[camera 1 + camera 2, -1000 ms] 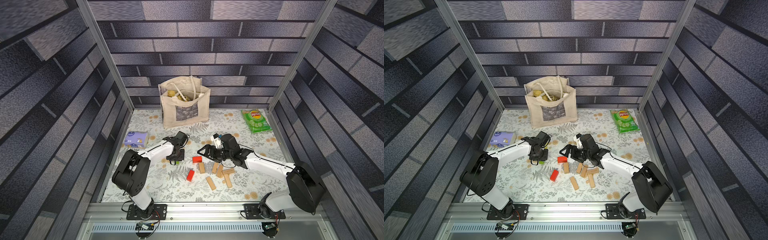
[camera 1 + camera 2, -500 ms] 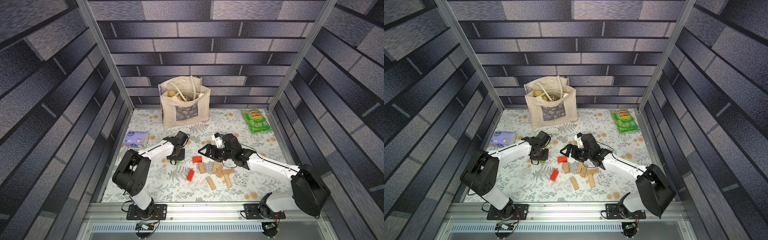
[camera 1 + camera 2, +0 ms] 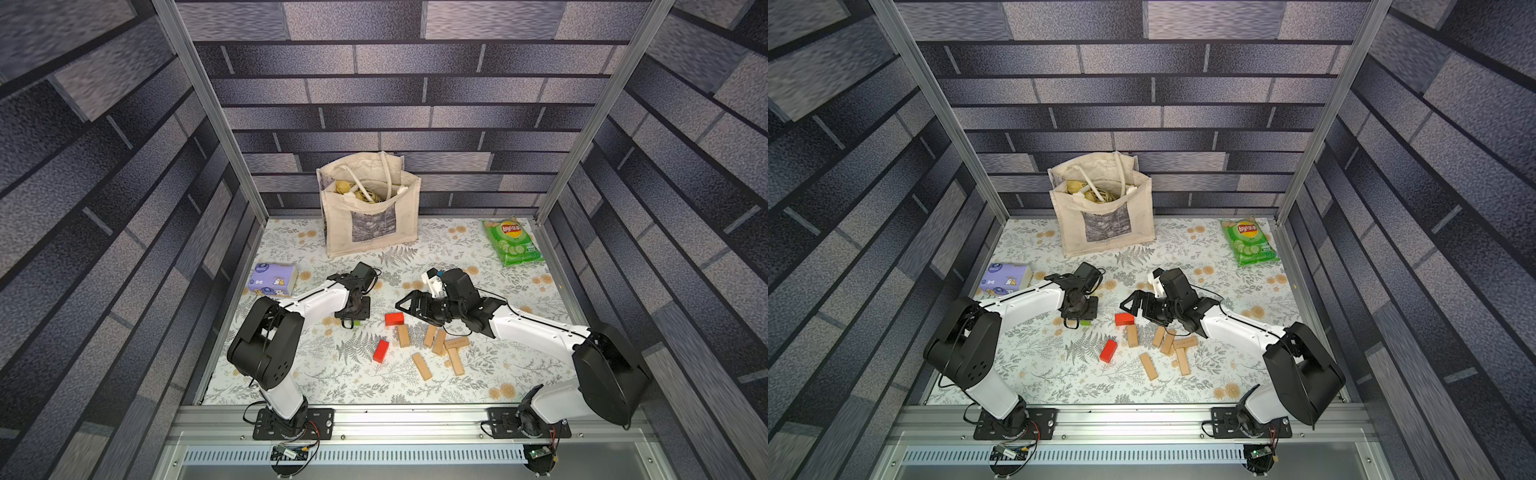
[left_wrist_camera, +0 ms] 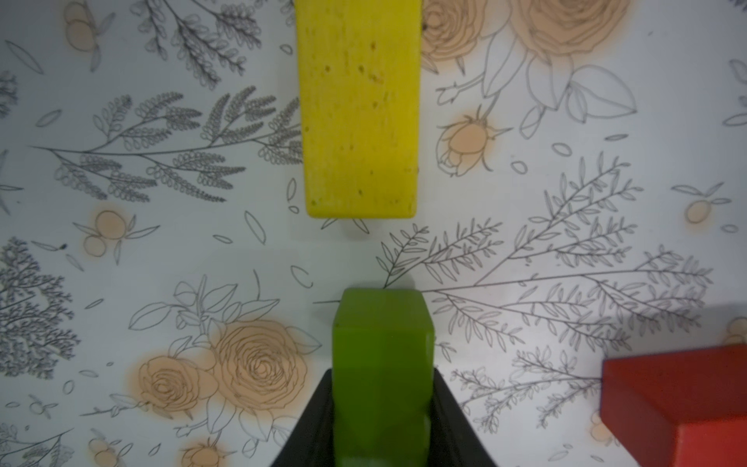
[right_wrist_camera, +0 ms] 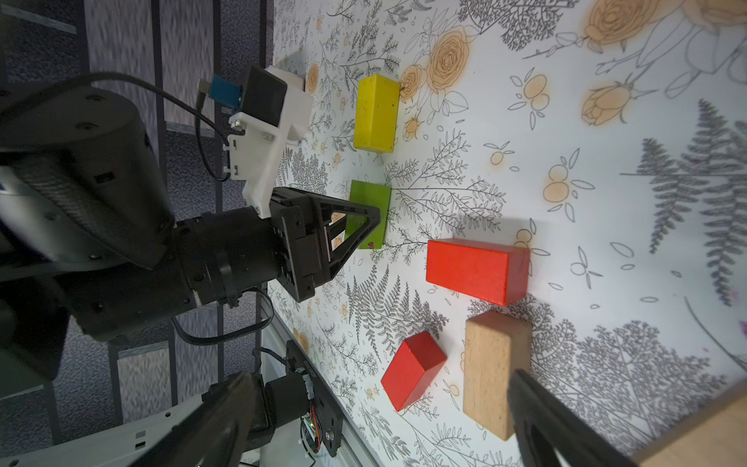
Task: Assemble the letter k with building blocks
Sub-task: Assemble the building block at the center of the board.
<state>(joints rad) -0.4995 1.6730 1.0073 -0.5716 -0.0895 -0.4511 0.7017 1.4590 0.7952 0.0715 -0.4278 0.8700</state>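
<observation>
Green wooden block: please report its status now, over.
Left jaws shut on green wooden block; right jaws open, empty. Green block in line with yellow wooden block, gap between. Nothing in that gap; red wooden block to one side.

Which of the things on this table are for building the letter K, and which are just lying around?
For the job: green block, yellow block, two red blocks, six tan blocks.

Just lying about: canvas tote bag, Lay's chips bag, purple tissue pack.
</observation>
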